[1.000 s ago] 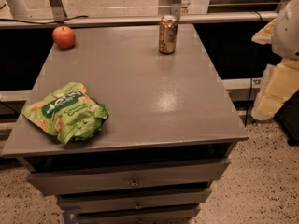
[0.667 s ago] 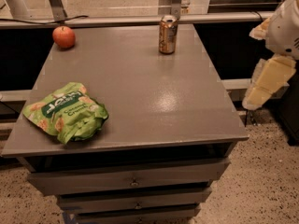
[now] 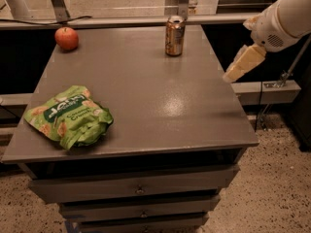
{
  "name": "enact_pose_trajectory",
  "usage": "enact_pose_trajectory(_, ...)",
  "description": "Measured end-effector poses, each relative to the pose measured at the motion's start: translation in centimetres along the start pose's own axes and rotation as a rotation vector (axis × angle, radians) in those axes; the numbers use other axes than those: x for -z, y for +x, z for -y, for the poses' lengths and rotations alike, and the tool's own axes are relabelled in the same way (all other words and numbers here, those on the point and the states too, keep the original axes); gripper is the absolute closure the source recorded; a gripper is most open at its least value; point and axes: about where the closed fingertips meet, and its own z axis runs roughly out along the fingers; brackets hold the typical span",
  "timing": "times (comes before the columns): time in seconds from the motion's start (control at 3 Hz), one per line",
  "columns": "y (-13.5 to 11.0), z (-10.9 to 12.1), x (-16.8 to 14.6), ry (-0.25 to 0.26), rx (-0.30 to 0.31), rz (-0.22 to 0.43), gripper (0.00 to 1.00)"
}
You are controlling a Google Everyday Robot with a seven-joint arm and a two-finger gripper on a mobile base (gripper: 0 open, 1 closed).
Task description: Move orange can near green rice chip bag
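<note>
Zero contact yet: the gripper (image 3: 241, 64) hangs off the right edge of the counter (image 3: 160, 110), empty, wide open. The can (image 3: 174, 35) sits at the back edge and the chip bag (image 3: 68, 115) by the front left corner, so I'd guess next up is reaching in to grab the can.

The gripper (image 3: 234, 72) has swung in from the far right of the scene, moving leftward and farther back. A second ago it hung higher, well off the table (image 3: 146, 96); now its pale tip meets the table's right edge, and more of the white arm (image 3: 287, 17) shows.
</note>
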Motion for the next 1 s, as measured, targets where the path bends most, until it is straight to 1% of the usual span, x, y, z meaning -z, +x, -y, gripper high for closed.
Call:
enact_pose_trajectory(0.33, -0.9, 4.2, -3.7, 0.037, -0.1, 0.147, 0.0)
enact_pose_trajectory(0.67, -3.6, 6.7, -7.2, 0.038, -0.188, 0.306, 0.0)
enact_pose_trajectory(1.0, -6.6, 7.6, -10.4, 0.018, -0.27, 0.444, 0.0)
